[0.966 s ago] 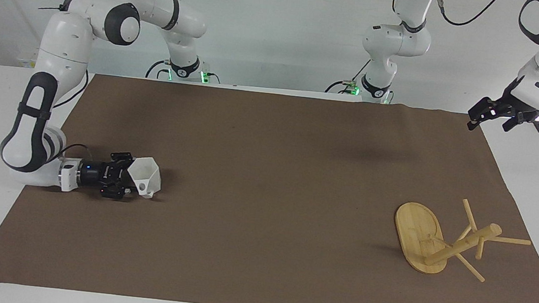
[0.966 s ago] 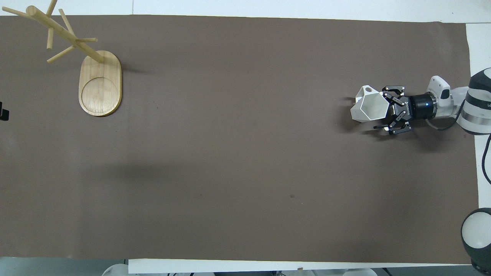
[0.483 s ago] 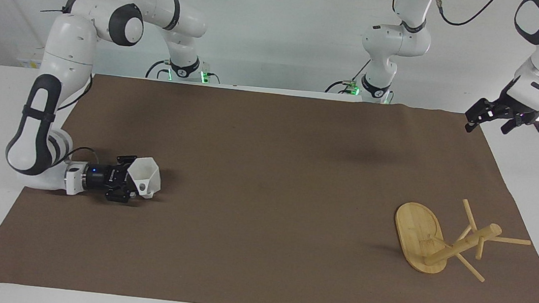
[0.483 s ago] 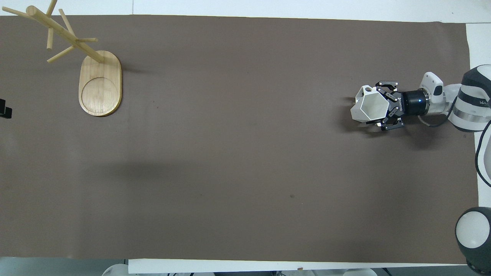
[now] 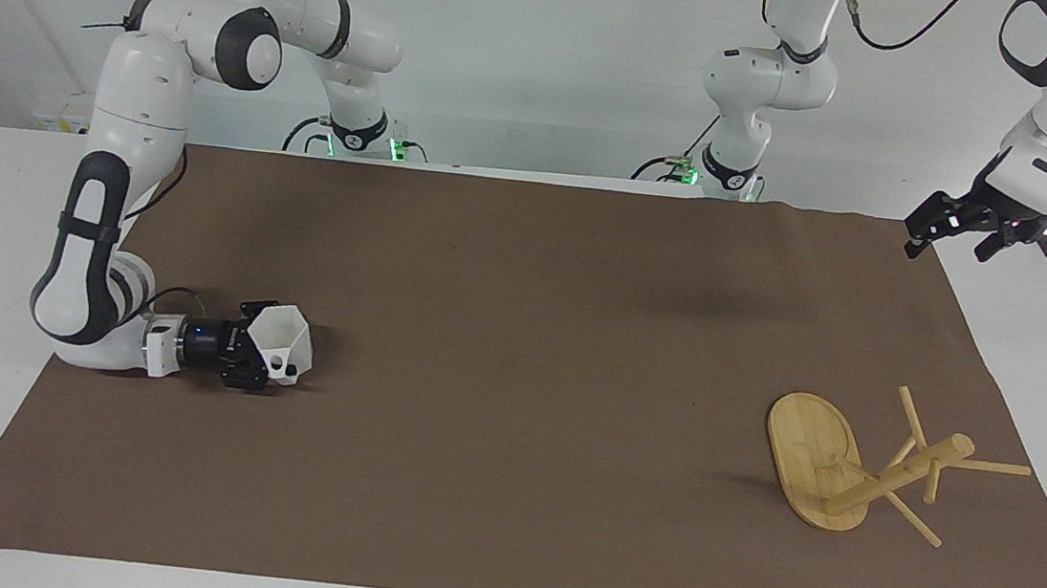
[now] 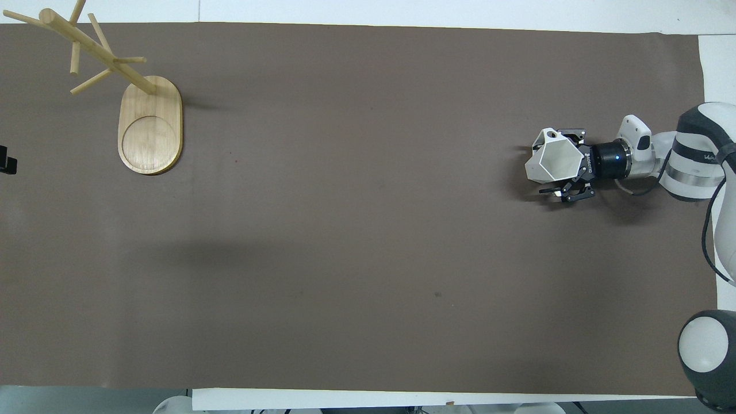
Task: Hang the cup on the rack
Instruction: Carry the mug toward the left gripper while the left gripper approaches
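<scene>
The white faceted cup (image 5: 286, 340) sits on the brown mat toward the right arm's end of the table, its handle hole showing; it also shows in the overhead view (image 6: 551, 163). My right gripper (image 5: 265, 363) lies low and level at the cup, open, with its fingers on either side of the cup's body (image 6: 556, 165). The bamboo rack (image 5: 814, 449) stands toward the left arm's end of the table, its post (image 5: 900, 472) and pegs bare; its base shows in the overhead view (image 6: 150, 127). My left gripper (image 5: 954, 232) waits open, up in the air over the mat's corner.
The brown mat (image 5: 520, 332) covers most of the white table. Its edge (image 6: 700, 69) runs close by the right arm's elbow. Nothing else lies on the mat between the cup and the rack.
My right gripper has slid forward around the cup and its fingers have stayed wide open. The cup has stayed in place. The left gripper has barely shifted.
</scene>
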